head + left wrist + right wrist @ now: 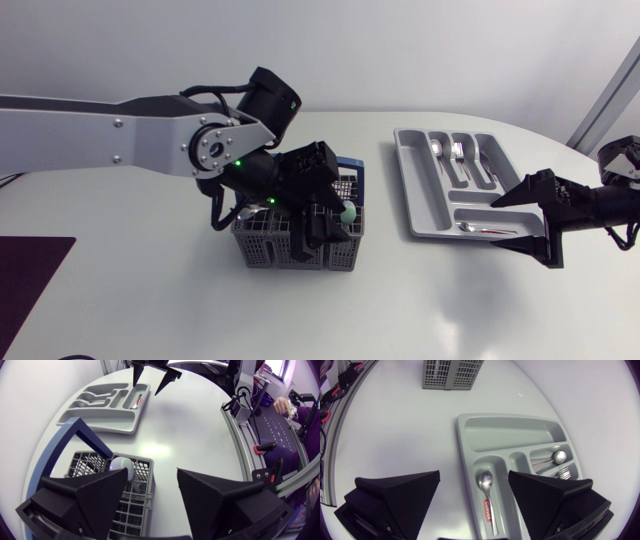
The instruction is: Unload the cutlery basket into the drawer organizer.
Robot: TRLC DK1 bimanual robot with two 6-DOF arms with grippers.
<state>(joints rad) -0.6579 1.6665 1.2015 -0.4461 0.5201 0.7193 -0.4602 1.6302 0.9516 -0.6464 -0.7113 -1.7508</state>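
Left gripper [152,471], released over grey mesh cutlery basket [262,250]: centre on pale-green round-ended utensil [347,213] at basket's 2 o'clock, then clench.

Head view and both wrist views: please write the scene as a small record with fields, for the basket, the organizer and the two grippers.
cutlery basket: grey, on the table, under the left gripper
in basket: one pale round-ended piece and a metal spoon
drawer organizer: grey tray, apart from the basket
in organizer: small spoon; other cutlery in two more compartments
left gripper: open, above the basket
right gripper: open, by the small spoon, holding nothing
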